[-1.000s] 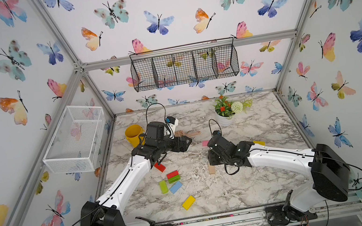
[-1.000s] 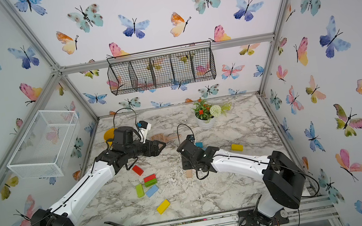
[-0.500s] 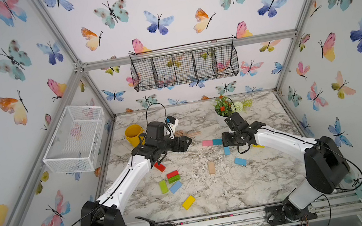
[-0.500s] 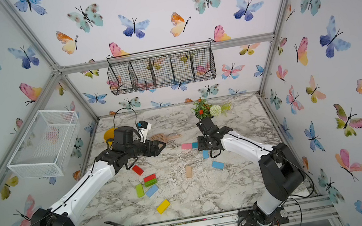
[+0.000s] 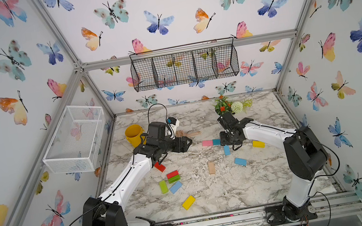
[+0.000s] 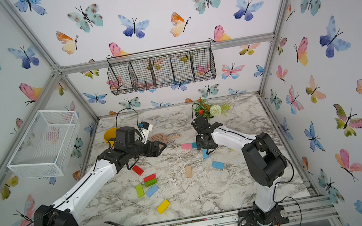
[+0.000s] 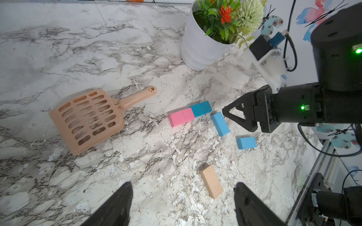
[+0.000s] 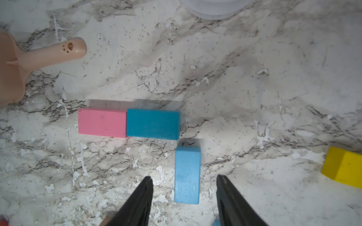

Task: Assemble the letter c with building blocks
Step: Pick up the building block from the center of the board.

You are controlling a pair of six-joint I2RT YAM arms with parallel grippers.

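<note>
Pink block [image 8: 102, 123] and teal block [image 8: 152, 124] touch end to end, with light blue block [image 8: 187, 175] crosswise just beside. Right gripper [image 8: 183, 176] and left gripper [image 7: 183, 184] both stand apart, empty. Only the wrist views show the paw print on the scoop [image 8: 49, 52].

Look at the table [image 7: 78, 49]: you see a smooth top that looks like gray-veined marble. Little white flakes make it rough in the lower half of the left wrist view. The tan block [image 7: 211, 181], low in that view, is bare wood, and you can see its grain. The pink block [image 8: 101, 122], teal block [image 8: 152, 124], light blue block [image 8: 187, 174] and yellow block [image 8: 344, 168] wear flat, matt paint. The scoop [image 7: 88, 119] at the left looks like smooth tan plastic. The pot [image 7: 199, 49] looks like smooth white plastic. In both top views you see a black wire basket [image 5: 175, 70] at the upper middle and silver metal frame bars [image 5: 261, 38].
</note>
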